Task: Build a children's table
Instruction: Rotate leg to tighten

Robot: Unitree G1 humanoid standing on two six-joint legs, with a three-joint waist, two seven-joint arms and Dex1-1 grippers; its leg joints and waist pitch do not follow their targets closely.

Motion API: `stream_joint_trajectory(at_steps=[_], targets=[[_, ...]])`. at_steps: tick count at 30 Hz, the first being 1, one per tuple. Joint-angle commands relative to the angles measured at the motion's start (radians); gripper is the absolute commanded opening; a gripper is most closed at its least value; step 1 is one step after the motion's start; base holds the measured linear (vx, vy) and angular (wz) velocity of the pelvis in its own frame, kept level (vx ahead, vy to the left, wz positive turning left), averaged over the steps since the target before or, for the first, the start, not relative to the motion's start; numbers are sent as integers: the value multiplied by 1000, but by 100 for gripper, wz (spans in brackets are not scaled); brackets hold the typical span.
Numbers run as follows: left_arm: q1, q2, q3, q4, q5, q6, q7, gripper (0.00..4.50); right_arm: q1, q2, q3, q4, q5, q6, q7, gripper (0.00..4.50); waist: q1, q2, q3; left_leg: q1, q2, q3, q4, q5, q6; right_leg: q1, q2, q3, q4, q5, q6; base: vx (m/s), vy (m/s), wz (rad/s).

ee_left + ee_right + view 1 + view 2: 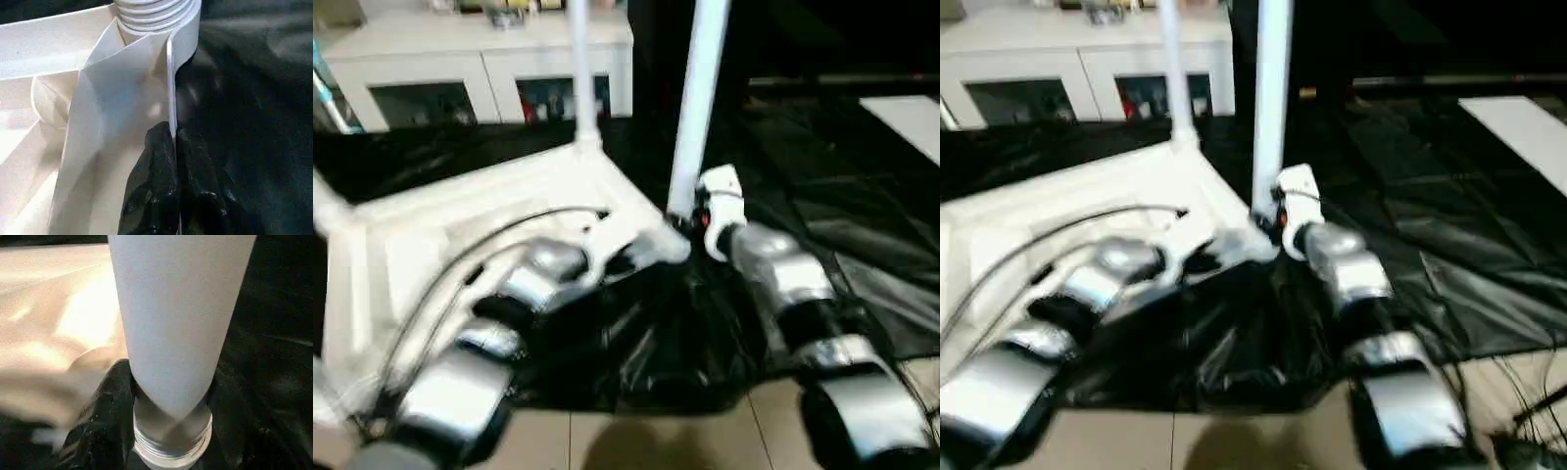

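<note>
Tabletop (460,220), white plastic, lying upside down on a black cover (822,215) spread over the work surface, rim upward. Two white legs stand upright in its corner sockets: far leg (579,69) and near leg (697,108). Left gripper (173,142) pinched tight on the tabletop's thin rim, just below the ribbed corner socket (154,14). Right gripper (166,396) closed around the base of the near leg, fingers against the tube. White cabinet (480,69) behind.
</note>
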Motion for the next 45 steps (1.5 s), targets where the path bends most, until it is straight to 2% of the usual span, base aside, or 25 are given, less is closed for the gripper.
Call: stream_joint_trajectory(at_steps=[1, 2, 4, 6, 8, 9, 10, 11, 12, 13, 16, 20, 22, 24, 26, 27, 29, 33, 38, 40, 41, 42, 43, 44, 45], targets=[[-46, -59, 18, -3, -31, 31, 54, 0, 17, 36, -18, 130, 6, 34, -121, 186, -1, 5, -47, 13, 46, -32, -93, -385, -38, 30, -61, 38, -98, -397, -189, 0, 0, 0], [-50, -65, 19, -1, -31, 37, 61, 0, 12, 41, -22, 138, 8, 30, -133, 186, -1, 4, -47, 12, 47, -29, -94, -371, -33, 30, -61, 39, -98, -367, -196, 0, 0, 0], [-61, -83, 21, 4, -29, 48, 77, 0, -3, 58, -31, 161, 13, 21, -165, 186, 3, 2, -52, 3, 45, -22, -90, -303, 1, 40, -62, 40, -91, -255, -226, 0, 0, 0], [-73, -109, 29, 5, -35, 62, 95, 0, -23, 79, -37, 191, 14, 0, -210, 186, 3, 1, -54, 4, 44, -18, -86, -267, 18, 41, -62, 40, -87, -217, -242, 0, 0, 0], [-92, -140, 46, 6, -49, 81, 112, 0, -52, 107, -49, 232, 16, -26, -263, 186, 6, -9, -55, 2, 44, -16, -83, -224, 37, 44, -64, 39, -85, -189, -252, 0, 0, 0], [-92, -140, 46, 6, -49, 81, 112, 0, -52, 107, -49, 232, 16, -26, -263, 186, 9, -5, -55, 2, 44, -15, -81, -204, 46, 44, -64, 39, -82, -172, -259, 0, 0, 0], [-99, -145, 57, 9, -57, 87, 121, 0, -59, 115, -55, 241, 16, -31, -277, 186, 10, -6, -55, 1, 44, -14, -80, -190, 56, 46, -63, 39, -80, -151, -263, 0, 0, 0], [-110, -147, 65, 22, -59, 88, 131, 0, -69, 123, -64, 256, 12, -38, -288, 186, 9, -13, -57, 1, 45, -14, -80, -180, 62, 48, -63, 38, -79, -139, -266, 0, 0, 0], [-110, -147, 65, 22, -59, 88, 131, 0, -69, 123, -64, 256, 12, -38, -288, 186, 11, -7, -58, -1, 45, -16, -80, -159, 69, 51, -63, 37, -73, -116, -271, 0, 0, 0], [-117, -147, 72, 32, -60, 89, 141, 0, -76, 130, -70, 268, 8, -45, -294, 186, 10, -6, -59, 1, 45, -14, -78, -150, 76, 49, -61, 37, -72, -93, -278, 0, 0, 0], [-124, -143, 79, 48, -58, 92, 155, 0, -98, 140, -73, 303, -4, -66, -304, 186, 11, -7, -58, 1, 47, -14, -79, -148, 84, 50, -64, 37, -71, -78, -288, 0, 0, 0], [-123, -141, 81, 48, -56, 94, 156, 0, -110, 142, -67, 320, -11, -85, -302, 186, 11, -7, -53, 3, 47, -13, -82, -198, 72, 50, -66, 38, -80, -150, -277, 0, 0, 0], [-123, -140, 83, 47, -53, 96, 153, 0, -115, 145, -77, 325, 2, -101, -287, 256, 10, -7, -53, 2, 48, -14, -83, -201, 66, 49, -64, 38, -79, -157, -273, 0, 0, 0], [-124, -140, 84, 49, -52, 96, 152, 0, -119, 146, -86, 328, 7, -106, -282, 256, 9, -6, -52, 3, 48, -14, -83, -205, 64, 49, -63, 38, -80, -155, -274, 0, 0, 0], [-126, -140, 86, 53, -51, 94, 149, 0, -125, 145, -97, 332, 12, -113, -277, 291, 10, -6, -53, 2, 48, -14, -83, -195, 65, 50, -64, 38, -77, -138, -279, 0, 0, 0], [-128, -140, 86, 57, -50, 91, 146, 0, -131, 142, -101, 334, 11, -116, -278, 299, 10, -3, -53, 4, 49, -14, -82, -190, 67, 49, -63, 38, -77, -122, -284, 0, 0, 0], [-128, -140, 87, 58, -49, 90, 144, 0, -135, 140, -104, 335, 12, -119, -275, 303, 11, -5, -54, 4, 48, -13, -81, -181, 73, 50, -64, 38, -74, -106, -288, 0, 0, 0], [-128, -136, 87, 59, -48, 86, 137, 0, -145, 132, -114, 337, 18, -135, -256, 349, 12, -7, -53, 2, 48, -13, -81, -187, 79, 51, -66, 38, -76, -123, -288, 0, 0, 0], [-119, -122, 78, 48, -40, 65, 108, 0, -140, 106, -84, 285, -10, -160, -181, 394, 14, -9, -53, 0, 49, -13, -79, -167, 90, 53, -65, 37, -73, -103, -291, 0, 0, 0], [-98, -101, 65, 34, -32, 37, 53, 0, -89, 57, -35, 172, -37, -132, -103, 414, 20, -6, -58, 0, 49, -13, -74, -121, 114, 56, -66, 37, -66, -39, -295, 0, 0, 0], [-96, -100, 64, 33, -32, 36, 49, 0, -83, 52, -31, 161, -39, -129, -96, 414, 21, -8, -60, -2, 48, -13, -72, -100, 123, 58, -64, 37, -62, -7, -298, 0, 0, 0], [-91, -96, 64, 29, -32, 36, 42, 0, -69, 41, -24, 135, -43, -122, -82, 414, 24, -7, -64, -1, 49, -13, -67, -56, 144, 58, -64, 36, -54, 62, -309, 0, 0, 0], [-77, -83, 57, 22, -29, 20, 13, 0, -16, 2, 10, 42, -58, -102, -33, 437, 29, -4, -66, -3, 47, -13, -61, -20, 168, 57, -64, 35, -48, 118, -320, 0, 0, 0], [-77, -83, 57, 22, -29, 20, 13, 0, -16, 2, 10, 42, -58, -102, -33, 437, 32, -6, -66, -2, 48, -12, -58, -6, 183, 57, -64, 35, -47, 142, -319, 0, 0, 0], [-66, -71, 51, 16, -26, 9, -7, 0, 33, -29, 31, -41, -63, -80, 9, 448, 38, -3, -68, -3, 47, -13, -55, 18, 201, 58, -66, 35, -42, 168, -327, 0, 0, 0]])
